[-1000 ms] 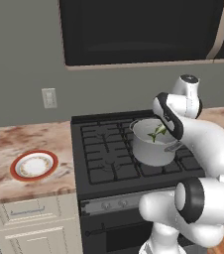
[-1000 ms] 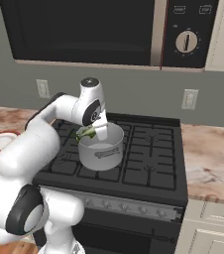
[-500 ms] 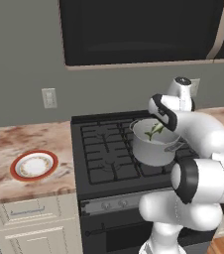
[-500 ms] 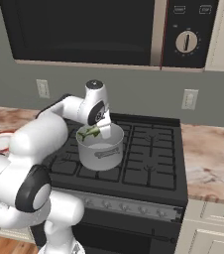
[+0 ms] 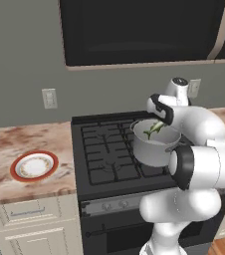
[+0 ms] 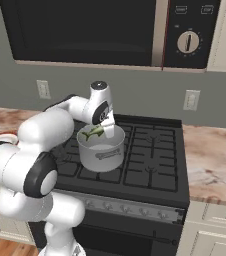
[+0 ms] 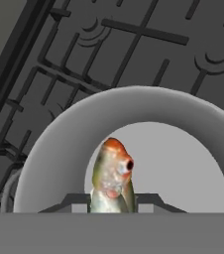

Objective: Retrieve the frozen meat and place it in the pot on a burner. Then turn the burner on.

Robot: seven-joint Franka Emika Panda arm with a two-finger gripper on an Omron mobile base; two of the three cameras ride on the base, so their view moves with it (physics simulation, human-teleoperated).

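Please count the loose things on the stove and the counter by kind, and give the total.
Greenish-yellow fish-shaped frozen meat, held over the pot: 1
Round brushed-steel pot on the stove: 1
Red-rimmed white plate on the counter: 1
Total: 3

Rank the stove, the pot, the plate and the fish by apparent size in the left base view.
1. Stove, by far.
2. Pot.
3. Plate, similar in width to the pot, so that pair is a close call.
4. Frozen fish, smallest.
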